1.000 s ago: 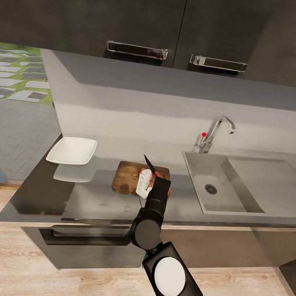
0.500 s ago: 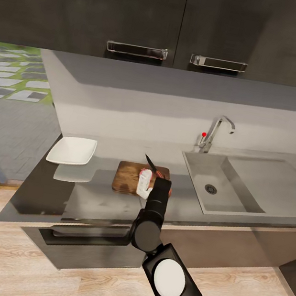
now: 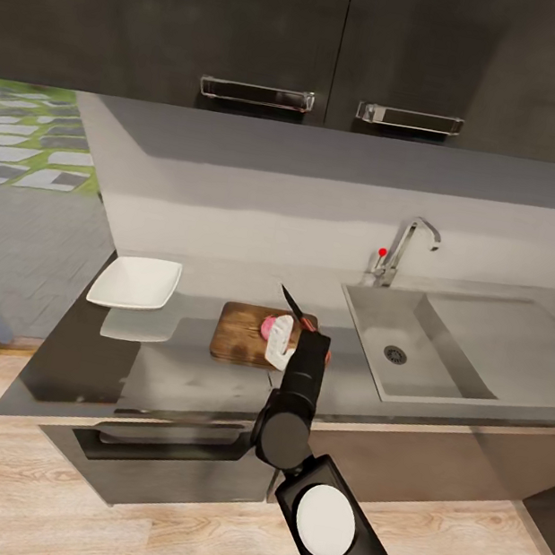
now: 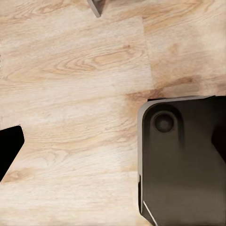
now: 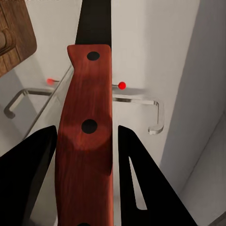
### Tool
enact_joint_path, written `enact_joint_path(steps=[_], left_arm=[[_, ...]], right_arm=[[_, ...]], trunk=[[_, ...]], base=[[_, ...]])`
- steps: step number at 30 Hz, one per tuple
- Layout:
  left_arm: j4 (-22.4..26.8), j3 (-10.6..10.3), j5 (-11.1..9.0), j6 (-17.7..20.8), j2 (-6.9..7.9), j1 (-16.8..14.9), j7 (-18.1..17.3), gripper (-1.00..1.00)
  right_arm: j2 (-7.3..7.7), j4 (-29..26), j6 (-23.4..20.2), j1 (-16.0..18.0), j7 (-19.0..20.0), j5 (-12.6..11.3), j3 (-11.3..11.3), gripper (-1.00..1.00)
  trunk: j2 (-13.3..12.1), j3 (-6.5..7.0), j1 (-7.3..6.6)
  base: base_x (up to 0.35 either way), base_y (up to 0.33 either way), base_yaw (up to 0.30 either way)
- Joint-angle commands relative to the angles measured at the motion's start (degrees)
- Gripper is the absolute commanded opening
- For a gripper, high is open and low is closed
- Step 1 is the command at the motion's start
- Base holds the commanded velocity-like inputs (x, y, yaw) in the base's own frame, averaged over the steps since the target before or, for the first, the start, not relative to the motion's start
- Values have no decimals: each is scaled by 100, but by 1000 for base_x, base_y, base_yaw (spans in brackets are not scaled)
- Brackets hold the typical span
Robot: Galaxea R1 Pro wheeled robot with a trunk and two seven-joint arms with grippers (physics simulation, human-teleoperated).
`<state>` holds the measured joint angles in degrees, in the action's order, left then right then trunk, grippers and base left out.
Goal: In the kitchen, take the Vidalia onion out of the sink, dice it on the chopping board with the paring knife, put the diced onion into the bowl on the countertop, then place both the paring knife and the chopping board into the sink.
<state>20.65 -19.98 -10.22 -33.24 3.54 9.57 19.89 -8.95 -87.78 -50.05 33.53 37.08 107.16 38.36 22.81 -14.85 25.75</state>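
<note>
My right gripper (image 3: 280,344) sits at centre frame in the head view, over the right end of the chopping board (image 3: 240,332). Its fingers (image 5: 141,188) are closed against both sides of the paring knife (image 5: 87,141); the red-brown riveted handle fills the gap between them in the right wrist view. The dark blade (image 3: 292,300) points up and away toward the back wall. The Vidalia onion (image 3: 267,324) rests on the board, just left of the gripper and touching or nearly touching it; I cannot tell which.

The bowl (image 3: 136,282) stands on the countertop (image 3: 197,373) at left of centre, apart from the board. The sink (image 3: 421,339) lies at right of centre, with its drain (image 3: 395,354) visible and the tap (image 3: 408,246) with red knob (image 3: 382,251) behind it.

The left wrist view shows wooden floor (image 4: 70,94) and a dark rounded part (image 4: 183,160) at lower right. One black finger (image 4: 8,148) of my left gripper enters at the left edge; I cannot tell whether that gripper is apart or together.
</note>
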Motion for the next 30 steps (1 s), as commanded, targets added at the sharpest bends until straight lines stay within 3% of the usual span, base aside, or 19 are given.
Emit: enact_joint_path(steps=[1,6,14,19,24,30], left_arm=[[-7,-50,-50,-7,7,1,29,100],[-14,-49,-50,-7,7,1,26,100],[-17,-49,-50,-7,-1,1,27,100],[-17,-53,-50,-7,-2,1,26,100],[-18,-54,-50,-7,-2,1,26,100],[-24,-57,-50,-7,-24,1,24,100]], right_arm=[[-6,-2,-15,9,63,60,8,-100],[-105,3,-12,32,70,66,5,-100],[-105,56,213,207,79,162,-58,-100],[-105,326,376,784,86,250,-124,-100],[-105,570,388,956,83,267,-367,-100],[-105,1135,391,1178,80,263,-437,-100]], trunk=[[11,-10,4],[11,-10,4],[11,-10,4],[11,-10,4],[11,-10,4],[11,-10,4]], base=[[0,0,0],[0,0,0],[0,0,0],[0,0,0],[0,0,0],[0,0,0]])
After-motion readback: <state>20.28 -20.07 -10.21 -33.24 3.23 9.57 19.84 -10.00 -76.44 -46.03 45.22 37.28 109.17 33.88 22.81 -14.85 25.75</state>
